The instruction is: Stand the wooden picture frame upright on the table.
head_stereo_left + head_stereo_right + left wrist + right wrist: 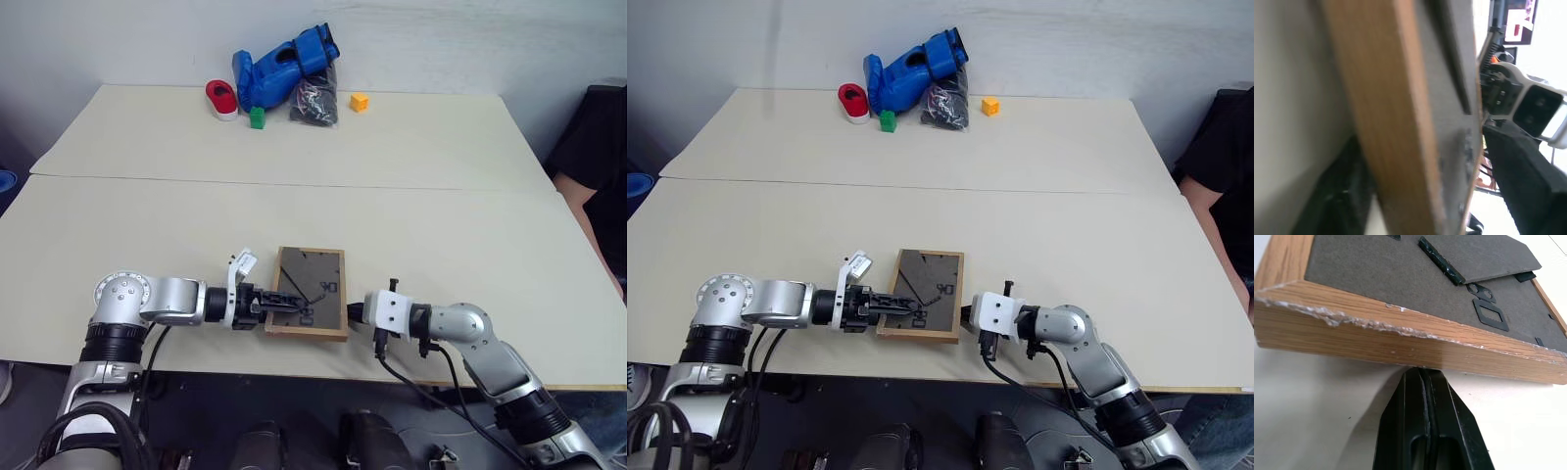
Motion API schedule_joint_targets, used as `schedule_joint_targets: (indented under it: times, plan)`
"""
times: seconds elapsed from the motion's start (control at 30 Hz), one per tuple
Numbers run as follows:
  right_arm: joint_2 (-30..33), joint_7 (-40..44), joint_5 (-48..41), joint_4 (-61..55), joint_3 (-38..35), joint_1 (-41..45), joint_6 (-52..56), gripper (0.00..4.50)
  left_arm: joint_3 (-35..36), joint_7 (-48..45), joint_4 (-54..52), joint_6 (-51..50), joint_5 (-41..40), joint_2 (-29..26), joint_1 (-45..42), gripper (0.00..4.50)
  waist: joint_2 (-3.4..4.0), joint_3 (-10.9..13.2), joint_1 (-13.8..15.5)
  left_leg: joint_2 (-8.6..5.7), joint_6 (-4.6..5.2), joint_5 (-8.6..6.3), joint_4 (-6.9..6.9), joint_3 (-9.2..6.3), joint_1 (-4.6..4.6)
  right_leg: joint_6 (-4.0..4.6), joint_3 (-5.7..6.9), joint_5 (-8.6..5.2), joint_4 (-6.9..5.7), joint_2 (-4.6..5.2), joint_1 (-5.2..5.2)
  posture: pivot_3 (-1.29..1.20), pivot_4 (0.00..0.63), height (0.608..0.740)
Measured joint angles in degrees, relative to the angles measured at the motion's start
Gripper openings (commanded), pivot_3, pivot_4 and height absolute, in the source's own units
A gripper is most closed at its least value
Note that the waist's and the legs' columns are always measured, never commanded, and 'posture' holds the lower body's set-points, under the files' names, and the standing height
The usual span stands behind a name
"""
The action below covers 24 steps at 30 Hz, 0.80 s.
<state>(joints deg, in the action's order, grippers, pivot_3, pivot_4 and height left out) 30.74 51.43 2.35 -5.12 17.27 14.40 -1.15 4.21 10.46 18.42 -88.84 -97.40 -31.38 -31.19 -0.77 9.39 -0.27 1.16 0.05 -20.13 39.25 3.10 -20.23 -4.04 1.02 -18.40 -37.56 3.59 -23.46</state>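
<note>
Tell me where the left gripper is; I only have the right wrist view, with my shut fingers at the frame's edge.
Observer: The left gripper is at the opposite side of the wooden picture frame, reaching over its dark backing.
Operator: How near the table edge is the frame?
Observer: It lies backing up, close to the near edge of the table.
Operator: Anything nearby to knock?
Observer: No; the green block and the orange block sit at the far edge.

A wooden picture frame [312, 292] lies backing-up near the lower centre of a cream worktop [176, 225]. The left gripper [284, 305] reaches over its left edge; the right gripper [355, 313] meets its right edge. Toys sit at upper centre.
</note>
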Motion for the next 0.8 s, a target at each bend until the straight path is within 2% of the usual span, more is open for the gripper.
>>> schedule_joint_targets:
  times: [0.17,0.27,0.37,0.43,0.57,0.6,0.7,0.8]
  plan:
    - [1.36,0.30,-0.62,-0.43,-0.52,-0.93,-0.83,0.00,0.25,2.59,-2.98,3.92,-4.58,0.04,2.67,1.26,-0.04,-0.02,0.27,-0.08,0.01,0.00,0.00,-0.15,0.00,0.00,0.03,0.00,0.15,0.08,0.07,0.00,0.150,0.740]
    - [4.11,2.07,-3.19,-1.52,-2.68,-3.50,-1.71,0.00,0.38,1.67,-6.89,6.55,-4.65,0.06,5.38,1.27,-0.04,-0.01,0.23,-0.11,0.01,-0.01,-0.03,-0.20,-0.07,0.00,0.04,0.00,0.20,0.08,0.05,0.00,0.150,0.740]
    - [9.07,5.68,-9.19,-2.06,-8.39,-7.64,-1.13,0.90,1.73,-4.76,-14.13,9.97,1.19,-0.46,8.85,1.27,-0.06,0.01,0.22,-0.12,0.02,0.00,-0.05,-0.21,-0.14,-0.01,0.06,-0.01,0.48,0.05,0.10,0.00,0.150,0.740]
    - [10.35,7.61,-15.15,-3.45,-12.66,-8.75,1.88,1.53,1.94,-12.88,-18.41,13.85,8.05,-2.90,10.26,1.27,-0.12,0.06,-0.11,-0.01,-0.08,0.07,-0.08,-0.11,-0.12,-0.02,0.05,-0.01,0.52,-0.10,0.12,0.00,0.150,0.740]
    - [12.37,9.24,-33.51,-11.08,-18.63,-7.63,19.44,2.88,-0.89,-39.09,-28.79,32.60,29.54,-10.95,14.51,1.27,0.04,0.18,-1.28,0.17,-0.32,0.15,-0.31,-0.05,-0.04,0.09,0.04,-0.06,0.52,-0.27,0.08,0.00,0.150,0.740]
    - [12.94,9.05,-38.75,-13.17,-19.07,-6.19,25.29,3.31,-2.32,-45.19,-29.91,38.35,34.88,-11.94,15.36,1.27,0.15,0.24,-1.38,0.22,-0.32,0.14,-0.33,-0.04,-0.04,0.10,0.04,-0.07,0.55,-0.28,0.07,0.00,0.150,0.740]
    - [12.35,7.62,-46.52,-16.78,-17.63,0.93,35.47,4.35,-5.39,-53.94,-30.33,47.45,44.12,-10.97,16.76,1.27,0.26,0.34,-1.35,0.25,-0.30,0.14,-0.33,-0.04,-0.08,0.10,0.00,-0.07,0.53,-0.27,0.01,0.00,0.150,0.740]
    - [7.56,5.12,-47.39,-17.63,-14.35,9.10,38.69,4.47,-6.85,-58.11,-29.09,52.18,49.07,-8.45,16.44,1.27,0.24,0.36,-1.24,0.27,-0.26,0.12,-0.34,-0.09,-0.16,0.10,0.02,-0.07,0.54,-0.25,-0.07,0.00,0.150,0.740]
